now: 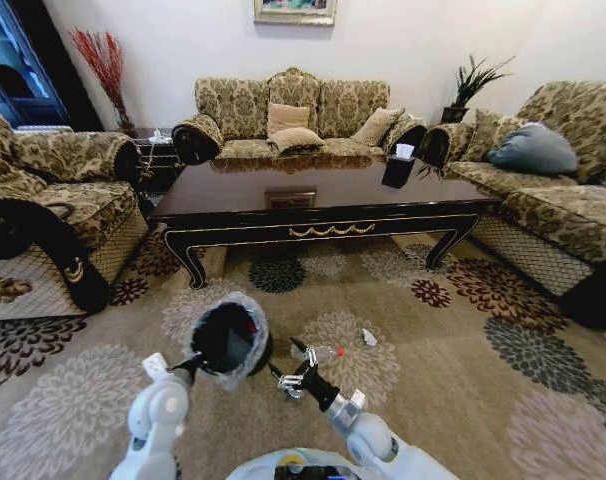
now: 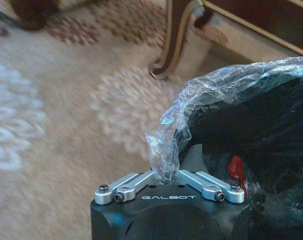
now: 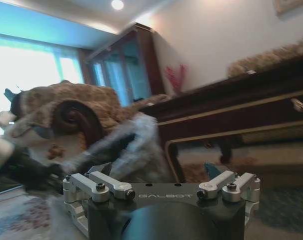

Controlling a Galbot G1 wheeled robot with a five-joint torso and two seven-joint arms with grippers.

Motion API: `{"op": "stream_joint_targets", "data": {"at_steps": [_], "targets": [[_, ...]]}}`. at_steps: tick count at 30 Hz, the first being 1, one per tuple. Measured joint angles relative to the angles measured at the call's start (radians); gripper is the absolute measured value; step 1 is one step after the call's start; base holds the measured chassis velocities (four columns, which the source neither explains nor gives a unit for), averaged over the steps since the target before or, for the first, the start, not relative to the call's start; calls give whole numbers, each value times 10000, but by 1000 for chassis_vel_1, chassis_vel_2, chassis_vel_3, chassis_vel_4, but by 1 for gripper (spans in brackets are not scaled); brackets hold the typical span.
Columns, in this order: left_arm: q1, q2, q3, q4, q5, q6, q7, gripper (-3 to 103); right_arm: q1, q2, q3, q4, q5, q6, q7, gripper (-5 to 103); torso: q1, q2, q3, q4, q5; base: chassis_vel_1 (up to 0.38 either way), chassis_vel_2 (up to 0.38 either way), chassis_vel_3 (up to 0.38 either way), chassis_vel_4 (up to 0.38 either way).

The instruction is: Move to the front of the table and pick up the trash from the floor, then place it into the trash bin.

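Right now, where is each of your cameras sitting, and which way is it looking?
Head view: on my head, looking forward and down at the carpet, the table and both arms; left gripper grips the trash bin.
Left wrist view: on my left wrist, looking along the left gripper clamped on the bag-lined bin rim.
Right wrist view: on my right wrist, looking sideways across the room, past my gripper base, at the table.
Shared: all views show the table; head and left wrist show the bin.
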Motion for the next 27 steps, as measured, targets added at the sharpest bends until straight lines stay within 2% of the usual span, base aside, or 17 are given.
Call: {"op": "stream_joint_targets", "data": {"at_steps": [1,3,5,6,7,9,11,13,15,18,19,22,23,24,26,27], "targets": [[0,0,0,0,0,0,0,0,0,0,0,0,0,0,0,100,0,0,0,0,0,0,0,0,0],[4,121,-244,-137,-173,45,-47,0,46,63,11,-15,99,-425,733,100,0,0,0,-1,-1,0,0,0,0],[61,314,-586,-478,-577,162,-185,0,310,137,15,-221,108,-1293,1963,100,0,0,0,-2,0,0,0,0,0],[93,380,-700,-615,-708,195,-228,0,421,146,2,-319,75,-1589,2338,100,0,0,0,-1,-1,0,0,0,0],[93,380,-700,-615,-708,195,-228,0,421,146,2,-319,75,-1589,2338,100,0,0,0,-1,-1,0,0,0,0],[180,518,-940,-882,-934,234,-293,0,776,120,-126,-603,-40,-2374,3229,100,0,0,0,-3,1,0,0,0,0],[323,624,-1176,-1183,-1117,240,-343,0,1222,-11,-355,-1074,-238,-2825,3522,100,0,0,0,0,1,0,0,0,0],[401,639,-1260,-1312,-1164,242,-356,0,1415,-70,-456,-1342,-389,-2901,3487,100,0,0,0,0,1,0,0,0,0],[559,624,-1372,-1550,-1206,247,-369,0,1772,-173,-652,-1847,-625,-2909,3148,100,0,0,0,0,0,0,0,0,0],[810,481,-1484,-1907,-1213,257,-405,0,2347,-368,-1048,-2533,-810,-2578,1755,100,0,0,1,-1,2,0,0,0,0],[810,481,-1484,-1907,-1213,257,-405,0,2347,-368,-1048,-2533,-810,-2578,1755,100,0,0,1,-1,2,0,0,0,0],[976,320,-1551,-2111,-1165,258,-497,0,2941,-580,-1466,-3094,-1304,-2168,5,100,0,0,0,-2,2,0,0,0,0],[1029,265,-1566,-2169,-1144,258,-512,0,3167,-647,-1678,-3278,-1449,-2004,-405,100,0,0,1,-1,1,0,0,0,0],[1029,265,-1566,-2169,-1144,258,-512,0,3167,-647,-1678,-3278,-1449,-2004,-405,100,0,0,1,-1,1,0,0,0,0],[1109,198,-1582,-2238,-1096,258,-523,0,3508,-734,-2001,-3594,-1648,-1678,-1187,100,0,0,0,-1,2,0,0,0,0],[1164,156,-1594,-2270,-1048,258,-530,0,3803,-773,-2199,-3895,-1794,-1301,-2223,100,0,0,1,-1,2,0,0,0,0]]}}
